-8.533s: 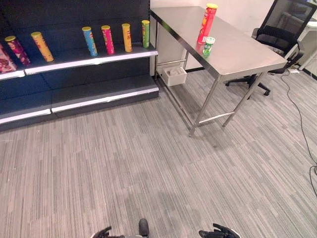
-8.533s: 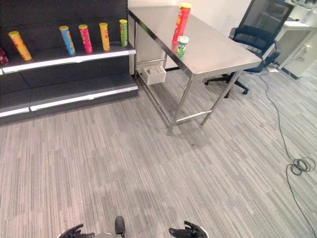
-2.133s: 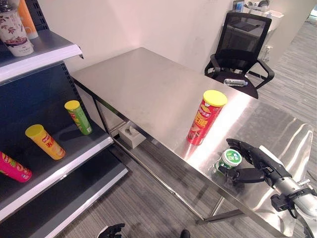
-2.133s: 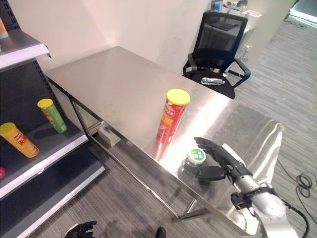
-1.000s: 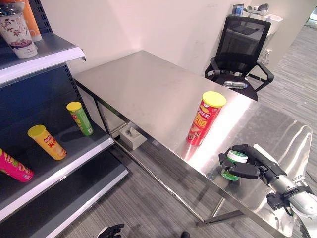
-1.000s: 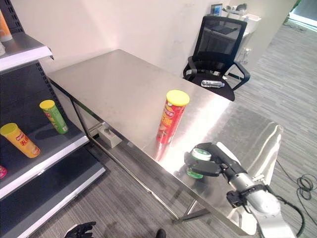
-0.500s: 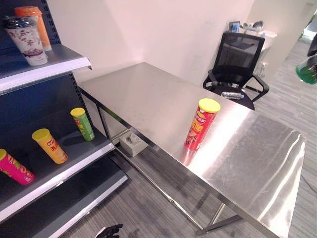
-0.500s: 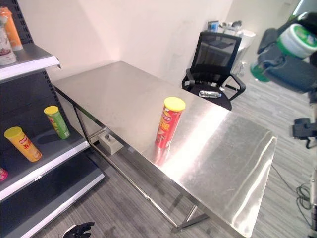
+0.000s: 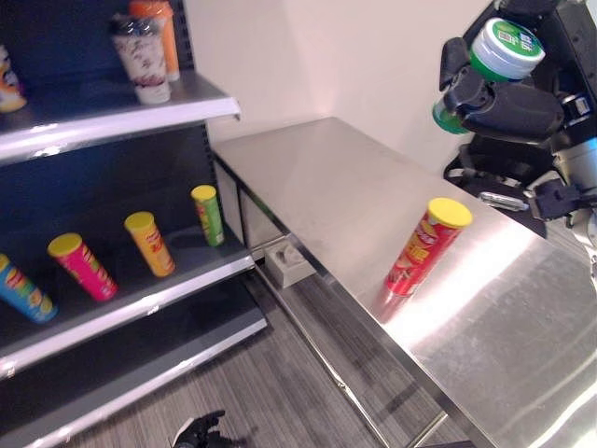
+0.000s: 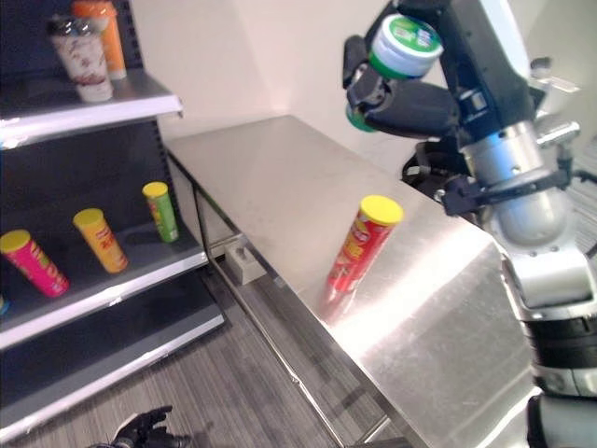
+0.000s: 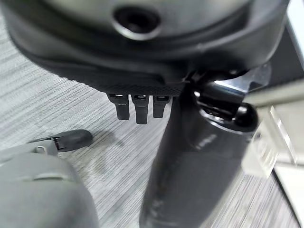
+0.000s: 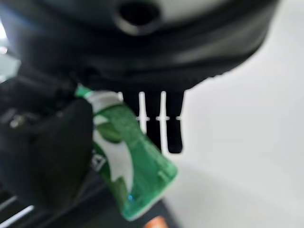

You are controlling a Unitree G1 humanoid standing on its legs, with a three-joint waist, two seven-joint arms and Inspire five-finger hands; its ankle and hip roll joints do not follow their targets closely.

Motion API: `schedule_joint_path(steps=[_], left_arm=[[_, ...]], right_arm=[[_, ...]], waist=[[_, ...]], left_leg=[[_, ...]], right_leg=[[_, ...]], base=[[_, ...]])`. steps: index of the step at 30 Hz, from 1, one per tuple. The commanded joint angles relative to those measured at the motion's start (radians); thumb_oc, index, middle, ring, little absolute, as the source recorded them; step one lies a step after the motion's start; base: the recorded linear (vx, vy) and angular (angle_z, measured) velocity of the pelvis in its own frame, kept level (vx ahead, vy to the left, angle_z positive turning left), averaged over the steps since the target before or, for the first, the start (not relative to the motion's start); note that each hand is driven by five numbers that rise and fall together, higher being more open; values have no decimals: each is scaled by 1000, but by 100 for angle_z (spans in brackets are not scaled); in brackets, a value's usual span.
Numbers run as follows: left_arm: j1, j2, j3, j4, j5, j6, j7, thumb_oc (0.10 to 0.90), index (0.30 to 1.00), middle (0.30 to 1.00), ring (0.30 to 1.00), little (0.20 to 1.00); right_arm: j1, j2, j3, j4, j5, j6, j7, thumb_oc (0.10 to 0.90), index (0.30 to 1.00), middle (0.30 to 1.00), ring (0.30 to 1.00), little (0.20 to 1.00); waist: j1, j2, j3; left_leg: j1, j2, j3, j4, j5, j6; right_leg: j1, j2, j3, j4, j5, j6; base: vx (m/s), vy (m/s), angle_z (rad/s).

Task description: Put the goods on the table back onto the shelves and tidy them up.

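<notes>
**Small green can held high above the bench**

High over the far side of the bench, the right hand [image 10: 410,103] is wrapped around the small green can [image 10: 396,51], thumb on one side and fingers curled round the other, the can's white-and-green lid tilted up toward the camera. In the right wrist view the can [image 12: 128,161] sits clamped between thumb and fingers, its green body angled across the palm. The can is well clear of the bench top, touching nothing but the hand.

Below it, the steel bench [image 9: 308,177] carries one item: a tall red tube [image 9: 420,250] with a yellow lid, standing upright near the bench's front edge. Behind the bench, a black office chair [image 9: 508,191] peeks out from behind the raised arm.

Off to the left stands the dark shelf unit [image 9: 140,308]. On its middle shelf, upright tubes line up: a green one [image 9: 208,215] nearest the bench, then a yellow one [image 9: 149,244], a pink one [image 9: 82,267] and a blue one [image 9: 23,289] at the edge. The upper shelf holds a patterned cup [image 9: 142,59] with an orange container [image 9: 160,33] just behind it. A small white box [image 9: 289,264] sits on the floor under the bench.

Down low near the floor, the left hand [image 9: 198,431] hangs with its fingers spread open, holding nothing.
</notes>
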Motion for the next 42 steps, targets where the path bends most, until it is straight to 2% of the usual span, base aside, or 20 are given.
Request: schedule_joint_path(steps=[1, 2, 7, 8, 9, 14, 15, 16, 17, 18, 19, 20, 25, 26, 27, 28, 29, 33, 42], left_arm=[[-41, 51, -38, -8, -38, -32, 28, 800, 900, 900, 900, 900], [-35, 42, -38, -5, -26, -27, 23, 800, 900, 900, 900, 900], [-20, 38, -35, 2, -20, -26, 19, 800, 900, 900, 900, 900], [-18, 36, -35, 22, -7, -22, 21, 800, 900, 900, 900, 900], [-17, 35, -35, 24, -6, -23, 22, 800, 900, 900, 900, 900], [-17, 35, -35, 24, -6, -23, 22, 800, 900, 900, 900, 900], [-15, 52, -43, 43, 25, -18, 20, 800, 900, 900, 900, 900], [-30, 55, -45, 62, 34, -18, 32, 800, 900, 900, 900, 900], [-28, 60, -47, 54, 29, -18, 33, 800, 900, 900, 900, 900], [-27, 64, -47, 53, 28, -17, 35, 800, 900, 900, 900, 900], [-27, 62, -45, 53, 28, -17, 35, 800, 900, 900, 900, 900], [-26, 69, -48, 50, 28, -16, 37, 800, 900, 900, 900, 900], [-26, 69, -48, 50, 28, -16, 37, 800, 900, 900, 900, 900], [-16, 72, -49, 42, 19, -17, 34, 800, 900, 900, 900, 900], [-17, 72, -51, 40, 9, -17, 35, 800, 900, 900, 900, 900], [-4, 64, -42, 45, -9, -7, 41, 800, 900, 900, 900, 900], [2, 53, -41, 32, -13, -8, 40, 800, 900, 900, 900, 900], [7, 35, -51, 33, -37, 1, 37, 800, 900, 900, 900, 900], [22, 29, -63, 11, -56, 8, 35, 800, 900, 900, 900, 900]], right_arm=[[-127, -74, -64, 1, 12, -60, -57, 400, 300, 300, 300, 300], [-106, -67, -76, -4, -15, -57, -64, 400, 300, 300, 300, 300], [-94, -57, -80, -15, -28, -42, -54, 400, 300, 300, 300, 300], [-93, -52, -74, -16, -41, -41, -48, 400, 300, 300, 300, 300], [-91, -51, -74, -18, -42, -40, -48, 400, 300, 300, 300, 300], [-91, -51, -74, -18, -42, -39, -48, 400, 300, 300, 300, 300], [-119, -34, -42, -18, -52, -28, -36, 400, 300, 300, 300, 300], [-156, 8, 1, -2, -68, -20, -41, 400, 300, 300, 300, 300], [-176, 11, 14, -4, -72, -20, -44, 400, 300, 300, 300, 300], [-190, 12, 27, -1, -78, -17, -48, 400, 300, 300, 300, 300], [-196, 12, 31, 0, -79, -17, -48, 400, 300, 300, 300, 300], [-204, 13, 38, 2, -84, -15, -51, 400, 300, 300, 300, 300], [-205, 12, 39, 2, -84, -15, -52, 400, 300, 300, 300, 300], [-237, 22, 65, 2, -83, -9, -45, 400, 300, 300, 300, 300], [-257, 33, 84, 4, -75, -8, -44, 400, 300, 300, 300, 300], [-286, 61, 128, -24, -91, 12, -26, 400, 300, 300, 300, 300], [-312, 76, 168, 0, -94, 17, -18, 400, 300, 300, 300, 300], [-362, 95, 225, 3, -99, 32, -9, 400, 300, 300, 300, 300], [-432, 175, 297, 28, -130, 47, 0, 400, 300, 300, 300, 300]], waist=[[36, -18, -3], [22, -14, -15], [33, -6, -27], [50, 2, -41], [41, 0, -42], [40, 0, -42], [72, -1, -65], [62, -7, -51], [59, -9, -41], [52, -5, -31], [53, -5, -30], [48, -2, -27], [49, -2, -28], [43, 10, -29], [44, 3, -25], [38, -16, -20], [37, -28, -38], [46, -29, -56], [69, -14, -67]], left_leg=[[-116, 105, 137, 119, 70, -46], [-124, 115, 227, 125, 46, -38], [-108, 97, 218, 83, 44, -31], [-95, 60, 189, 55, 29, -14], [-93, 53, 181, 48, 32, -11], [-93, 52, 180, 47, 32, -10], [-74, -3, 150, 4, 13, 21], [-40, -96, 93, -14, -30, 88], [-33, -112, 81, -15, -35, 100], [-28, -121, 67, -15, -39, 109], [-28, -122, 70, -15, -40, 110], [-29, -126, 56, -15, -41, 113], [-30, -126, 57, -15, -41, 113], [-38, -116, 28, -15, -22, 110], [-35, -119, -8, -15, -28, 94], [-19, -115, -46, -15, -33, 83], [-26, -108, -61, -15, -30, 71], [-30, -90, -77, -15, -24, 55], [-37, -70, -92, -15, -18, 33]], right_leg=[[59, -34, -49, 6, -71, 23], [75, -40, -81, 7, -90, 31], [81, -45, -88, 7, -90, 39], [90, -59, -111, 14, -81, 42], [94, -63, -120, 13, -80, 47], [95, -63, -122, 13, -80, 47], [98, -122, -150, 79, -78, 57], [42, -257, -117, 339, -39, 89], [19, -284, -91, 394, 1, 98], [-5, -289, -50, 432, 8, 98], [-12, -293, -44, 441, 5, 99], [-37, -272, 12, 455, -3, 94], [-39, -273, 14, 456, -3, 94], [-79, -176, 109, 353, -81, 48], [-97, -160, 168, 228, -70, 60], [-81, -135, 231, 111, -30, 78], [-54, -122, 214, 67, -14, 81], [-13, -104, 186, 20, -13, 76], [21, -97, 136, 6, -30, 68]], base=[[-89, 3, 89], [-72, 22, 142], [31, 68, 102], [59, 146, -9], [59, 146, 4], [28, 60, 38], [298, 690, -12], [318, 758, 14], [190, 520, 73], [22, 120, 127], [5, 68, 126], [-1, 20, 77], [-3, 1, 18], [39, -86, 7], [115, -188, 14], [181, -279, 42], [159, -241, 72], [67, -120, 114], [20, -58, 14]])
